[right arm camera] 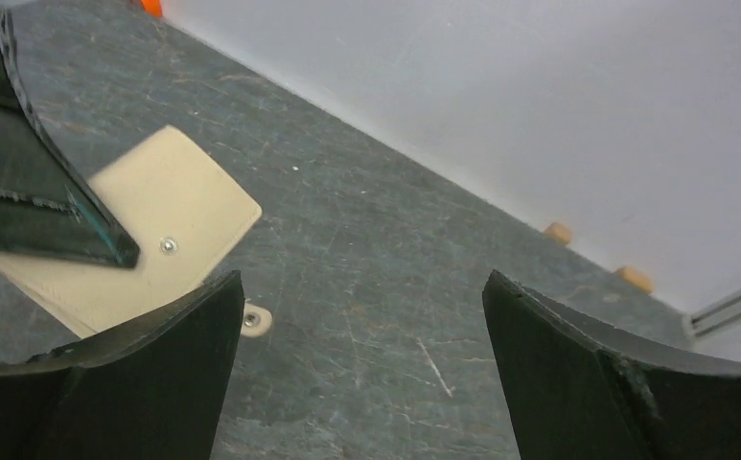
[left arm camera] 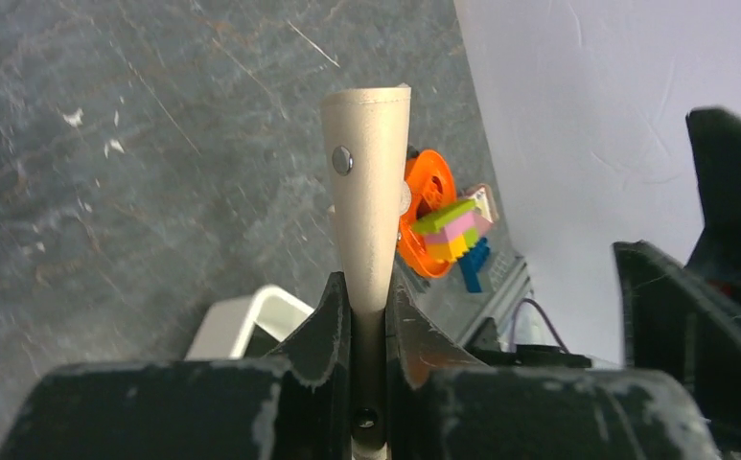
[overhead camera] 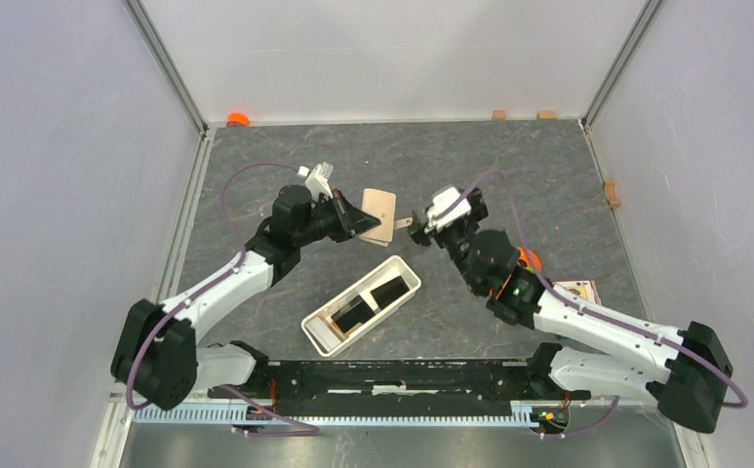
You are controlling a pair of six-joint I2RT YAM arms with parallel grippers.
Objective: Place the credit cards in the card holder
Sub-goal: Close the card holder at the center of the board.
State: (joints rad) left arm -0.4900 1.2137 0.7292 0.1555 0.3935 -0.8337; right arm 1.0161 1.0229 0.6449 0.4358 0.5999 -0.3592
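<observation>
Two black credit cards (overhead camera: 386,290) (overhead camera: 353,314) lie side by side inside a long white tray (overhead camera: 316,336) in the middle of the table. A beige flap pouch with a snap, the card holder (overhead camera: 377,210), is held off the table just beyond the tray. My left gripper (overhead camera: 353,222) is shut on its edge; in the left wrist view the pouch (left arm camera: 366,192) stands edge-on between the jaws of that gripper (left arm camera: 369,297). My right gripper (overhead camera: 421,226) is open and empty beside the pouch's snap tab (right arm camera: 251,319). The right wrist view shows the pouch (right arm camera: 170,206) left of that gripper (right arm camera: 361,316).
An orange bowl (left arm camera: 428,206) of coloured blocks (left arm camera: 457,235) sits behind the right arm (overhead camera: 527,261). A printed card (overhead camera: 577,290) lies at the right. An orange piece (overhead camera: 238,119) and small wooden blocks (overhead camera: 498,115) (overhead camera: 612,193) lie along the walls.
</observation>
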